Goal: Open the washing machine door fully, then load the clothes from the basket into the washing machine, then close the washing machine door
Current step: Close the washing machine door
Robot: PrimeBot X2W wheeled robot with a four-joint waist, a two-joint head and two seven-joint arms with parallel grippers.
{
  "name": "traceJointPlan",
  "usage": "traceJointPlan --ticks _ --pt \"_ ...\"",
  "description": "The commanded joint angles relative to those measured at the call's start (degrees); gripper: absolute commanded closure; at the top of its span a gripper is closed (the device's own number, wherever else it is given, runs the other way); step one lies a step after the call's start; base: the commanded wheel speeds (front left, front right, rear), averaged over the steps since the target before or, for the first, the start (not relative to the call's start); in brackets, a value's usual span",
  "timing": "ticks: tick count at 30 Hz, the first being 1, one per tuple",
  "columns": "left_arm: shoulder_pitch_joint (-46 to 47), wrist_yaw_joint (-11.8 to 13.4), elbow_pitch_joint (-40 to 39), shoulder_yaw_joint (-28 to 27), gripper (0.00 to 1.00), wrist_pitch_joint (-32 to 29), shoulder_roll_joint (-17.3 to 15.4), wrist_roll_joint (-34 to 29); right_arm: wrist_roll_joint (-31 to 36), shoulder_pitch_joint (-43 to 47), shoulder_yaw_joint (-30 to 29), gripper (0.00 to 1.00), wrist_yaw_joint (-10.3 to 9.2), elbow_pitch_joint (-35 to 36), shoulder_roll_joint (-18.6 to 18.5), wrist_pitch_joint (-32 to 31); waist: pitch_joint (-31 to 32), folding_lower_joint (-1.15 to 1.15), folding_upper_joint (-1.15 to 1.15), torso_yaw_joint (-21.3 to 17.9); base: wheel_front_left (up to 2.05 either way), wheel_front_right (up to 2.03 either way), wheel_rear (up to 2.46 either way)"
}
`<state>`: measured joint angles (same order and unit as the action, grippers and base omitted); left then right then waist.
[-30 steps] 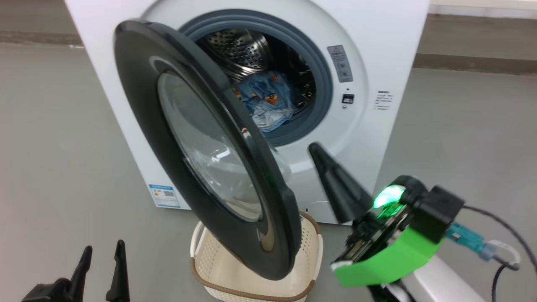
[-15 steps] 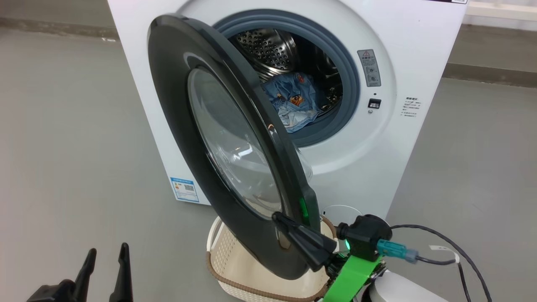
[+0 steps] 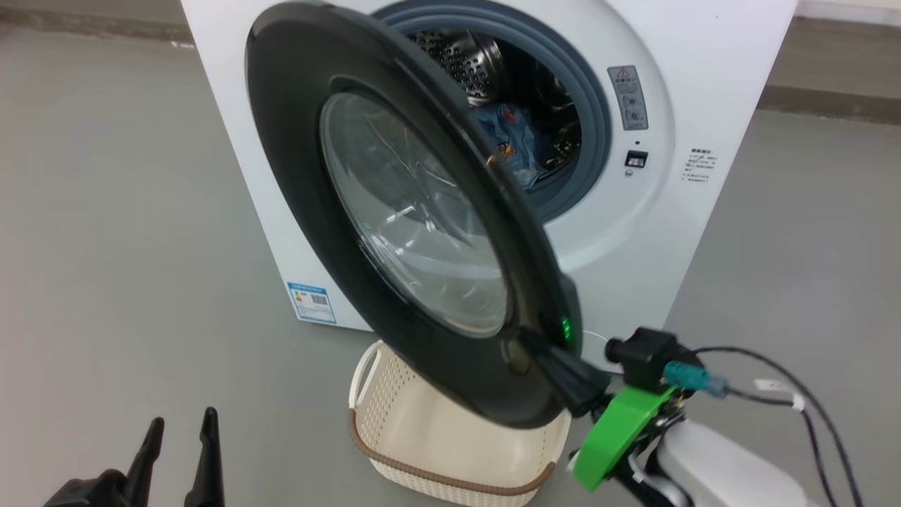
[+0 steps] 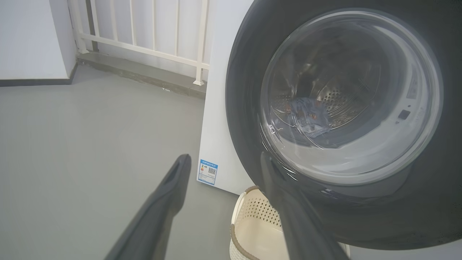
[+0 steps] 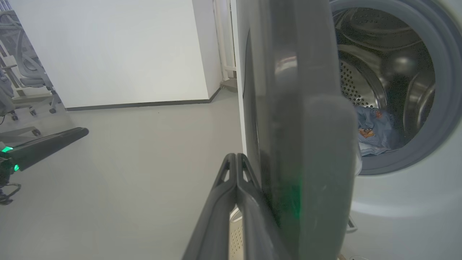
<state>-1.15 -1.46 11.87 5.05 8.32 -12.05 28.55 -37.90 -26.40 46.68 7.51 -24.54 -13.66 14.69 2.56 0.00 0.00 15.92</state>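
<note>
The washing machine (image 3: 704, 84) stands ahead with its drum open. The clothes (image 3: 514, 137), light blue with orange prints, lie inside the drum. The washing machine door (image 3: 295, 141) hangs partly swung across the opening. My right gripper (image 3: 529, 343) is shut, its fingertips resting against the door's outer black rim at the lower right; the right wrist view shows the closed fingers (image 5: 235, 169) beside the door (image 5: 306, 108). The basket (image 3: 422, 436) sits on the floor under the door, no clothes showing in it. My left gripper (image 3: 179, 422) stands open at the lower left, holding nothing.
Grey floor spreads to the left and right of the machine. A blue label sticker (image 3: 311, 303) marks its lower left corner. A white railing (image 4: 144, 32) and a wall stand behind on the left. Cables (image 3: 788, 394) trail from my right wrist.
My right gripper came down from in front of the machine to the door's lower rim. The door has swung further toward the opening. The head view shifted too.
</note>
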Motion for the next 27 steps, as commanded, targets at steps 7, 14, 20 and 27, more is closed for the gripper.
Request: traceJointPlan --ticks 7,14,20,27 --pt "3.58 -0.56 -1.34 -1.68 0.00 0.70 -1.99 0.60 0.64 -4.71 -5.78 1.00 -0.02 -2.39 -2.15 0.30 -5.08 0.00 0.00 -0.09 0.00 0.00 0.00" --pt "7.59 -1.70 -0.65 -1.39 0.00 1.41 -2.58 1.15 3.12 -10.44 -13.58 1.00 -0.02 -6.47 -2.29 0.30 -11.07 0.00 0.00 0.31 0.00 0.00 0.00" --pt "9.88 -2.34 0.36 -1.02 0.00 2.08 -2.62 1.45 4.82 -14.51 -17.40 1.00 -0.02 -8.70 -2.17 0.30 -13.85 0.00 0.00 0.94 0.00 0.00 0.00" --pt "12.51 -3.02 1.86 -0.95 0.00 3.08 -2.72 2.13 5.62 -22.54 -20.30 1.00 -0.02 -11.58 -2.31 0.30 -18.22 0.00 0.00 1.68 0.00 0.00 0.00"
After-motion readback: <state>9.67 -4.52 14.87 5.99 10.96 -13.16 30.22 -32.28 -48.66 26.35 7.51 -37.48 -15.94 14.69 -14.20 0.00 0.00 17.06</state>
